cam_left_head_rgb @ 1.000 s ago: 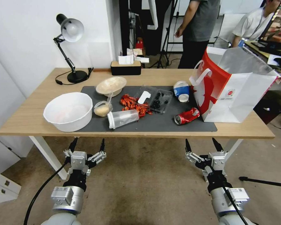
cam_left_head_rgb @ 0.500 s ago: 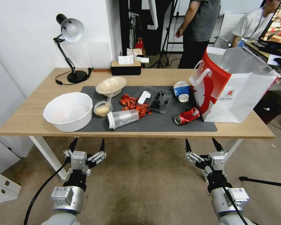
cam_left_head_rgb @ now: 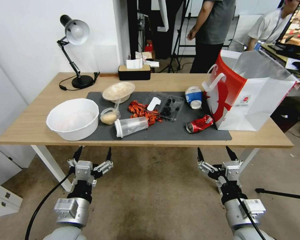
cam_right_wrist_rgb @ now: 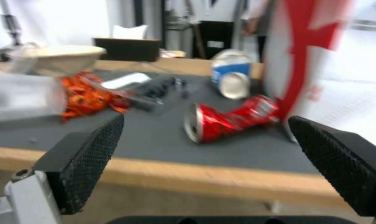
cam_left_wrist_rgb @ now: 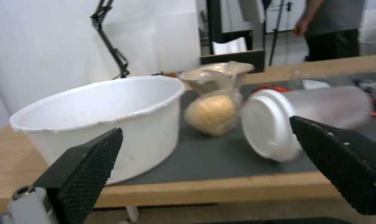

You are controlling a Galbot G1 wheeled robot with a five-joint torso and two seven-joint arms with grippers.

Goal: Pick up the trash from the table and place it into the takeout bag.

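Nearest the robot, below the front edge of the tabletop (cam_left_head_rgb: pixel 33 126), both arms hang over the floor. The left tool (cam_left_head_rgb: pixel 92 155) sits at about 7 o'clock in the head view with its two black fingers spread wide and nothing between them; the right tool (cam_left_head_rgb: pixel 215 154) sits at about 5 o'clock, likewise spread wide and empty.

Just past the edge, on the dark grey mat (cam_left_head_rgb: pixel 163 131), a clear plastic tumbler (cam_left_head_rgb: pixel 131 126) lies on its side with its white lid toward the left tool. At its 9 o'clock stands a large white tub (cam_left_head_rgb: pixel 73 118), partly on the mat and partly on bare wood. At the tumbler's 3 o'clock lies a crushed red soda can (cam_left_head_rgb: pixel 200 123), its open end toward the tumbler, close beside the takeout bag (cam_left_head_rgb: pixel 253 96).

Farther in are a small clear tub of beige food (cam_left_head_rgb: pixel 109 116), a heap of red shells (cam_left_head_rgb: pixel 142 112), and a clear tray with dark bits (cam_left_head_rgb: pixel 166 105). Beyond these a shallow beige bowl (cam_left_head_rgb: pixel 118 91) rests at the mat's far edge, and a blue-and-white paper cup (cam_left_head_rgb: pixel 193 97) lies tipped on the mat just beside the bag's red side.

The bag stands upright and open at the tabletop's 3 o'clock end. At the far edge stand a black desk lamp (cam_left_head_rgb: pixel 75 40) and a tissue box (cam_left_head_rgb: pixel 134 71).
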